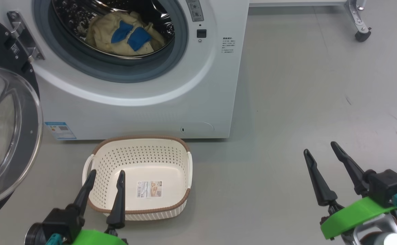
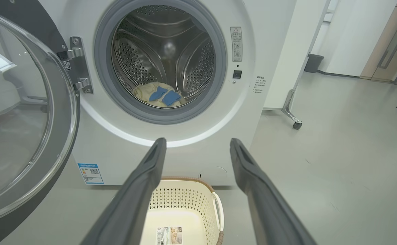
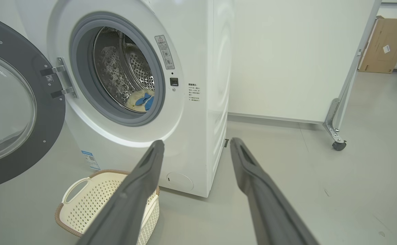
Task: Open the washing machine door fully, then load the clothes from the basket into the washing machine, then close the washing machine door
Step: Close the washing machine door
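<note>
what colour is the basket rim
Brown; the basket itself is cream. Clearest in the head view.

No lettering legible: blue QR sticker [image 2: 90, 173] at the washing machine's [image 2: 116, 153] seven o'clock, warning-triangle label [image 2: 236, 44] at two o'clock, paper label [image 1: 149, 189] on the basket [image 1: 140, 139] floor.

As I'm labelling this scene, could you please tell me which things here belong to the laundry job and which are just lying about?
Job: washing machine; washing machine door, open; clothes, inside the machine; basket, empty.
Lying about: wheeled white partition; cardboard box; dark bin.
</note>
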### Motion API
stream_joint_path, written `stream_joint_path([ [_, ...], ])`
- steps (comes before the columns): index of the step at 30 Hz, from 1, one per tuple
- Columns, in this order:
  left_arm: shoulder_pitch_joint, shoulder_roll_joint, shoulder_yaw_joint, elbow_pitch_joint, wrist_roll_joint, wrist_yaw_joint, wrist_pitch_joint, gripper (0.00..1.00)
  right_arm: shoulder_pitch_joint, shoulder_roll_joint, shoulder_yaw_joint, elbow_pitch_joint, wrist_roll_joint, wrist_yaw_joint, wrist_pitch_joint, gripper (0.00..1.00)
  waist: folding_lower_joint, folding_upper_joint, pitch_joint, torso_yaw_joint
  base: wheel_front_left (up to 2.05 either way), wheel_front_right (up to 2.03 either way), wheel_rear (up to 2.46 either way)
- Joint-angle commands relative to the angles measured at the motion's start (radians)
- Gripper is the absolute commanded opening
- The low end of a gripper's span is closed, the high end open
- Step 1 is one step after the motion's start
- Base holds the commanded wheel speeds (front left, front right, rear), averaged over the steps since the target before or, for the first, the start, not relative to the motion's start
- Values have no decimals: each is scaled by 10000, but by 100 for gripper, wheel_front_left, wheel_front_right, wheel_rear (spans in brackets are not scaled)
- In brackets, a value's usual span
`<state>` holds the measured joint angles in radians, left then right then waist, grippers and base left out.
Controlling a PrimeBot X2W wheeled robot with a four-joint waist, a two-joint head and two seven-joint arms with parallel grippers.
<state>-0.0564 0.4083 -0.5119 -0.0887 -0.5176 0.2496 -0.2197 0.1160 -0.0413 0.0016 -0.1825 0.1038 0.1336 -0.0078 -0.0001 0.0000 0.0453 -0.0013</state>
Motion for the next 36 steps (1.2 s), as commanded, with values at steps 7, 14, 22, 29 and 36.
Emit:
stream_joint_path([
  [7,-442,275,419,-256,49,2518,-108,100,-322,-90,148,-417,-49,-29,16,100,1,0,4,42,-28,28,0],
  [14,-491,276,389,-241,64,2525,-120,100,-300,-90,101,-425,-62,-29,3,100,1,0,25,171,0,0,0],
  [22,-633,217,391,-255,75,2522,-160,100,-298,-89,-13,-512,-60,-29,-15,100,1,0,167,636,0,0,0],
  [29,-787,91,470,-287,98,2556,-229,100,-353,-89,-66,-602,-108,-29,13,100,1,0,303,1428,0,0,0],
  [36,-820,-5,524,-303,103,2498,-298,100,-318,-89,-127,-726,-152,-29,104,100,1,0,350,2594,0,0,0],
])
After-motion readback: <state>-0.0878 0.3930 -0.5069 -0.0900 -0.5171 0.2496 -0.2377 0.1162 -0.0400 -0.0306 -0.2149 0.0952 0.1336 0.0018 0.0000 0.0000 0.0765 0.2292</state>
